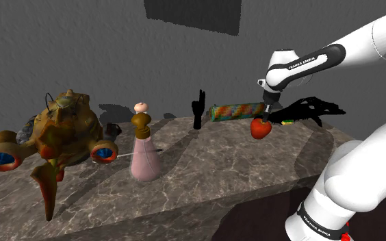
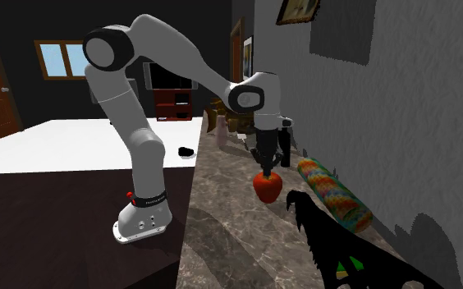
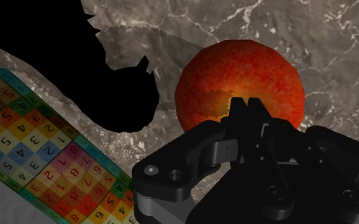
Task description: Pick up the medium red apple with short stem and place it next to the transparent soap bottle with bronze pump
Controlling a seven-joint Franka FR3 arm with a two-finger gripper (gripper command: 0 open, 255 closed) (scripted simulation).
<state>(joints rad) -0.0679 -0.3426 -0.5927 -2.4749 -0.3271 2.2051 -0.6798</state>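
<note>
Black fingers (image 3: 239,112) pinch shut on the top of a glossy red apple (image 3: 235,73) near the wall side of a veined marble bench (image 1: 205,174). The shoulder view adds the pinkish soap bottle (image 1: 144,156), well apart across open bench. A number-patterned roll (image 2: 333,194) and a black figure (image 2: 324,234) lie beside the apple.
</note>
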